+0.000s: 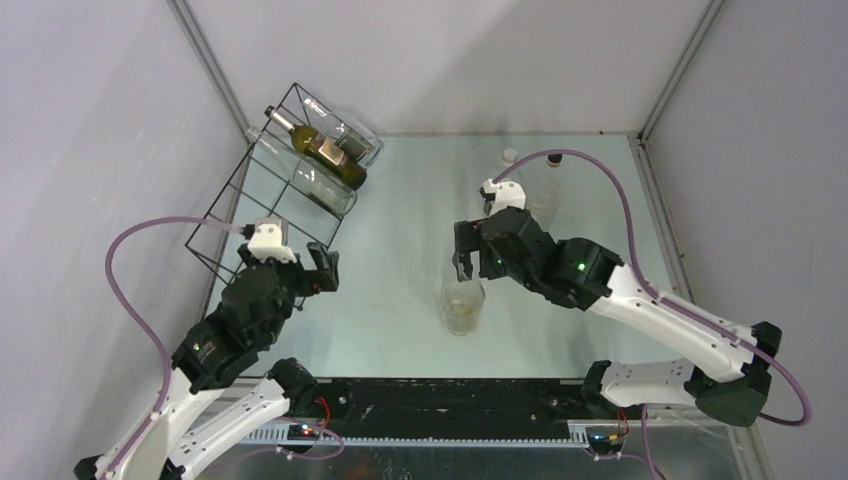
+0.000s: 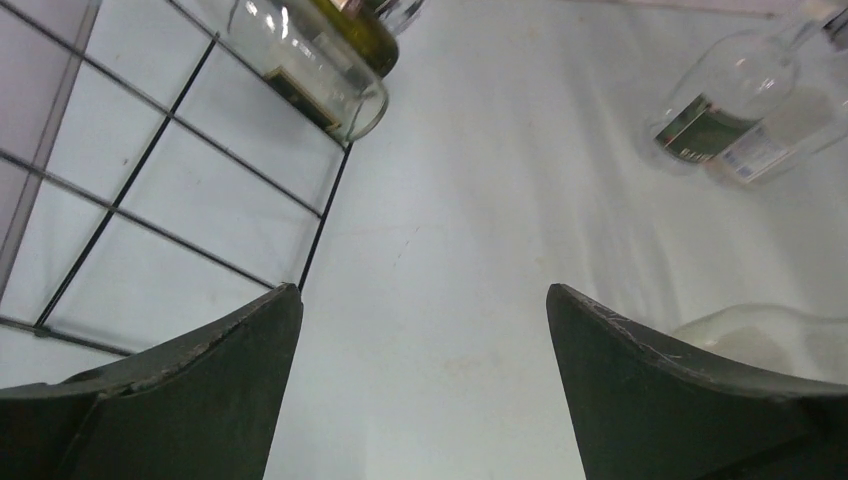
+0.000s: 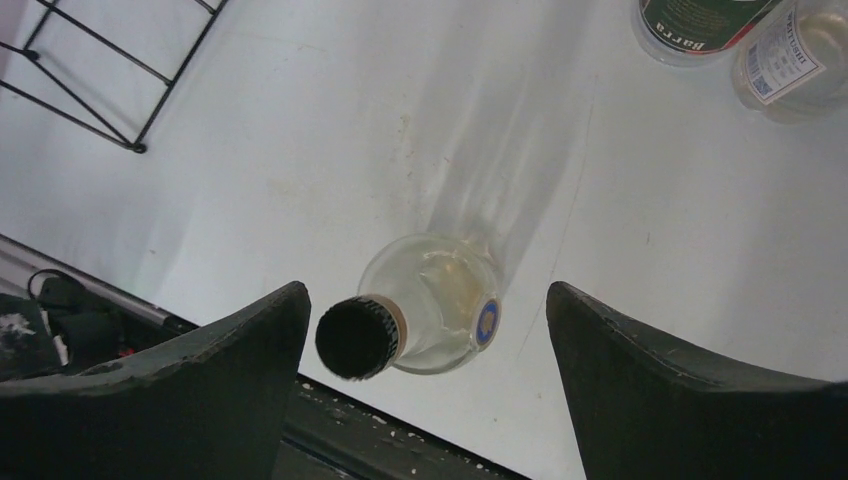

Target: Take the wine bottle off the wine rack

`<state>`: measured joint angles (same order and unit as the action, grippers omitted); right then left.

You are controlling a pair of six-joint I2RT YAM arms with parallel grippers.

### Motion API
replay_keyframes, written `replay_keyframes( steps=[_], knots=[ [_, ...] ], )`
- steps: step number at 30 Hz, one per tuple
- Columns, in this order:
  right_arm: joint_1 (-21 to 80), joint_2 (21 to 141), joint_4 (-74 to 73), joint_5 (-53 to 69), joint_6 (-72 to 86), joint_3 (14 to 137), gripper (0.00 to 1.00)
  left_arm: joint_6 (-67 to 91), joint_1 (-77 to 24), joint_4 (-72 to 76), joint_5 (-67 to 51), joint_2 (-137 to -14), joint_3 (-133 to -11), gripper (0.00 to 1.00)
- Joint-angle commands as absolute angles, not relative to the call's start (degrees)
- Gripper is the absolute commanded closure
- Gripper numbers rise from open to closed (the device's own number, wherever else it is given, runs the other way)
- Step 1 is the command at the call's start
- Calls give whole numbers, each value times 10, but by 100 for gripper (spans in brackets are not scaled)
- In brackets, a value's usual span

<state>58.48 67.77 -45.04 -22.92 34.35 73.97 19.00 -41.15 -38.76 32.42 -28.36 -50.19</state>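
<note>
Wine bottle [image 1: 322, 150]: green, lying in the far cells of the wine rack [image 1: 268, 182], between clear bottles [image 1: 324, 187]
Left gripper [image 2: 422, 295]: jaws wide, empty, just beside the wine rack's near corner
Right gripper [image 3: 424, 295]: jaws wide, gripping nothing, well right of the wine rack, above an upright capped bottle [image 3: 440, 300]

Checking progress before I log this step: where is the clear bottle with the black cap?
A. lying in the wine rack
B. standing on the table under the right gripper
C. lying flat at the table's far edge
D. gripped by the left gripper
B: the clear bottle stands upright on the table below the open right gripper, well apart from the wine rack.
</note>
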Motion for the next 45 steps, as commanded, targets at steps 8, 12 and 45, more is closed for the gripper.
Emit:
replay_keyframes(
  steps=[8, 12, 45],
  knots=[
    [608, 733, -425, -260, 371, 765, 14, 198, -408, -441, 352, -230, -463, 0],
    [613, 747, -434, -266, 381, 765, 19, 199, -409, -441, 350, -230, -460, 0],
    [624, 734, -481, -326, 389, 765, 81, 199, -408, -449, 364, -241, -465, 0]
  ],
)
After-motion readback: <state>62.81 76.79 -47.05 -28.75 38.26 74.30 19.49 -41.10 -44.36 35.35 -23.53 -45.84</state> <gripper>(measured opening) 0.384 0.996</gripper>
